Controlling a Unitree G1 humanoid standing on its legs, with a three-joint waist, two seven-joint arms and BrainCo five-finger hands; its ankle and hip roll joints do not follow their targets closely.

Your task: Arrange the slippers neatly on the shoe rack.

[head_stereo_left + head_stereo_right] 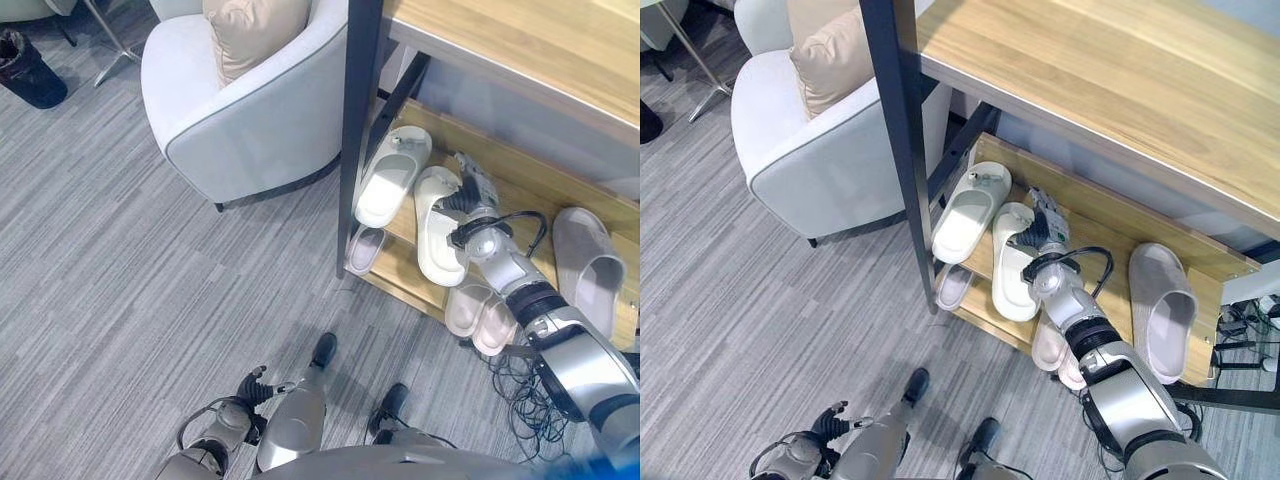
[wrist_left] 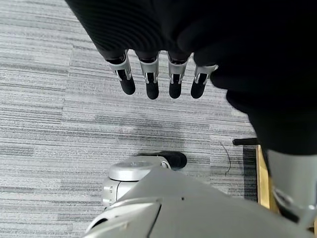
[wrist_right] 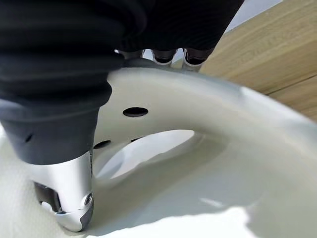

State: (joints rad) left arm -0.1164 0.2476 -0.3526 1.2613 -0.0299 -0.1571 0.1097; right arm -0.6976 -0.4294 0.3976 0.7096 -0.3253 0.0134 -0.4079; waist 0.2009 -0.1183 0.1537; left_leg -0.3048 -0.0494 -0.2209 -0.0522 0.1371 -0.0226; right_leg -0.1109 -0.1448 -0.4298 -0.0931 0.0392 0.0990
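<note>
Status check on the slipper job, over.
Right hand open at white slipper on shoe rack. Left hand idle, open, low over carpet. Nothing blocking.

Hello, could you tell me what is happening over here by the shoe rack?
The robot's right hand is open at the strap of a white slipper on the middle shelf of the shoe rack, beside another white slipper. A grey slipper lies further right. The left hand hangs open over the carpet.

Shoe rack (image 1: 1110, 215) shelf – two white slippers (image 1: 965, 215), grey slipper (image 1: 1162, 305) (well apart).
</note>
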